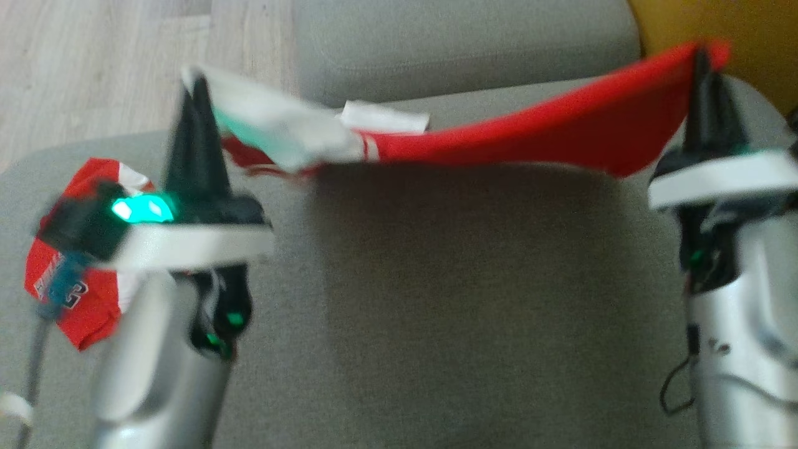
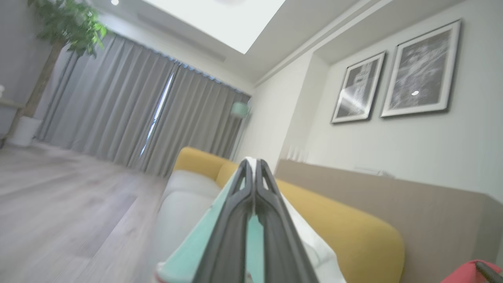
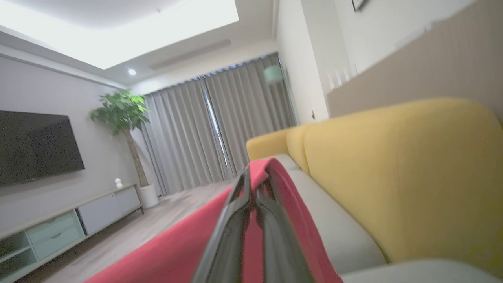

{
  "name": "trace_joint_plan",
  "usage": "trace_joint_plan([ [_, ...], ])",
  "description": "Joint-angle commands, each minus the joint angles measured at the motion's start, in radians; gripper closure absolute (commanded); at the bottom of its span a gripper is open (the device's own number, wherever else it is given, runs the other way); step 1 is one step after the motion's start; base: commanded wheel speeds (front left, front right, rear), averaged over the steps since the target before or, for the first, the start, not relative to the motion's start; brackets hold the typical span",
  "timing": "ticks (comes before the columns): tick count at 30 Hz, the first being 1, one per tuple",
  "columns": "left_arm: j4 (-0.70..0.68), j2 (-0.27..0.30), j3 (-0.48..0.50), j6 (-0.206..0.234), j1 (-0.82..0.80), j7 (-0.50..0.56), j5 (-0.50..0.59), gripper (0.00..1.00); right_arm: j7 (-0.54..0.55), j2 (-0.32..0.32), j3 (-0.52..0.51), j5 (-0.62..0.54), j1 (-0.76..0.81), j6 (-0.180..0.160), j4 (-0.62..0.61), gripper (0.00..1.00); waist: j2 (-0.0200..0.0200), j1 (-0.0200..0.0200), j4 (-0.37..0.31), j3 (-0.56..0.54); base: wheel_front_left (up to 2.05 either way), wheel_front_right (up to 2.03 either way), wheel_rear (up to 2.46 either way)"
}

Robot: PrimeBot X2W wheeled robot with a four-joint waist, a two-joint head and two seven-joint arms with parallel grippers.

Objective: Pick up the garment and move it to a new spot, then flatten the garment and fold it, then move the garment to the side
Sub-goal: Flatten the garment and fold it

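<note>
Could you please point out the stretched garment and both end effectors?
stretched garment [image 1: 561, 134]: head view, red middle span
left end effector [image 1: 199, 87]: head view, between fingertips
right end effector [image 1: 703, 62]: head view, between fingertips

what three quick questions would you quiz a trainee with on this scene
1. True or false: the garment lies flat on the sofa cushion.
2. Which part of the garment does the left gripper pinch? A: the white and green end. B: the red end. C: nothing.
3. Fill in: the right gripper is shut on the garment's ___ end.

Key: 1 false, it hangs stretched between the two grippers above the cushion; 2 A; 3 red.
</note>
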Motion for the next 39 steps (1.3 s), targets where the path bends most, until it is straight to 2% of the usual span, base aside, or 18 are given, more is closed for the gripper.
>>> trace_joint_plan([
  [1, -0.065, 0.03, 0.051, 0.005, -0.077, 0.01, -0.007, 1.0, 0.019, -0.003, 0.023, -0.006, -0.059, -0.001, -0.071, 1.0, 0.0, 0.0, 0.002, -0.016, 0.0, 0.0, 0.0],
  [7, -0.286, 0.065, 0.101, 0.044, -0.212, 0.108, -0.032, 1.0, 0.164, -0.02, 0.044, -0.028, -0.095, -0.001, -0.319, 1.0, 0.0, 0.0, 0.001, -0.042, 0.0, 0.0, 0.0],
  [15, -0.546, 0.106, 0.154, 0.121, -0.267, 0.26, -0.074, 1.0, 0.345, -0.009, 0.023, -0.03, -0.047, -0.001, -0.624, 1.0, 0.0, 0.0, -0.012, -0.046, 0.0, 0.0, 0.0],
  [18, -0.594, 0.128, 0.163, 0.136, -0.286, 0.317, -0.088, 1.0, 0.413, -0.004, 0.003, -0.035, -0.032, -0.001, -0.706, 1.0, 0.0, 0.0, -0.016, -0.033, 0.0, 0.0, 0.0],
  [21, -0.553, 0.155, 0.17, 0.131, -0.316, 0.345, -0.087, 1.0, 0.456, -0.002, -0.011, -0.04, -0.039, -0.001, -0.723, 1.0, 0.0, 0.0, -0.019, -0.009, 0.0, 0.0, 0.0],
  [24, -0.43, 0.182, 0.169, 0.102, -0.352, 0.361, -0.095, 1.0, 0.475, -0.002, -0.008, -0.02, -0.073, -0.001, -0.652, 1.0, 0.0, 0.0, -0.031, 0.035, 0.0, 0.0, 0.0],
  [26, -0.33, 0.19, 0.17, 0.086, -0.386, 0.369, -0.109, 1.0, 0.472, -0.002, -0.001, -0.013, -0.126, -0.001, -0.57, 1.0, 0.0, 0.0, -0.036, 0.083, 0.0, 0.0, 0.0],
  [28, -0.219, 0.216, 0.161, 0.05, -0.448, 0.365, -0.095, 1.0, 0.452, -0.002, -0.003, -0.007, -0.207, -0.001, -0.461, 1.0, 0.0, 0.0, -0.039, 0.138, 0.0, 0.0, 0.0],
  [29, -0.1, 0.227, 0.156, 0.02, -0.531, 0.35, -0.088, 1.0, 0.412, -0.002, -0.003, -0.029, -0.313, -0.001, -0.338, 1.0, 0.0, 0.0, -0.042, 0.196, 0.0, 0.0, 0.0],
  [30, -0.035, 0.232, 0.156, 0.003, -0.583, 0.335, -0.082, 1.0, 0.386, -0.002, 0.0, -0.037, -0.371, -0.001, -0.273, 1.0, 0.0, 0.0, -0.042, 0.222, 0.0, 0.0, 0.0],
  [31, -0.035, 0.232, 0.156, 0.003, -0.583, 0.335, -0.082, 1.0, 0.386, -0.002, 0.0, -0.037, -0.371, -0.001, -0.273, 1.0, 0.0, 0.0, -0.042, 0.222, 0.0, 0.0, 0.0],
  [34, 0.136, 0.232, 0.15, -0.037, -0.746, 0.273, -0.058, 1.0, 0.283, -0.003, 0.005, -0.073, -0.553, -0.001, -0.081, 1.0, 0.0, 0.0, -0.035, 0.286, 0.0, 0.0, 0.0],
  [39, 0.347, 0.208, 0.153, -0.071, -0.968, 0.136, -0.027, 1.0, 0.072, -0.031, -0.013, -0.13, -0.809, -0.001, 0.19, 1.0, 0.0, 0.0, -0.007, 0.347, 0.0, 0.0, 0.0],
])
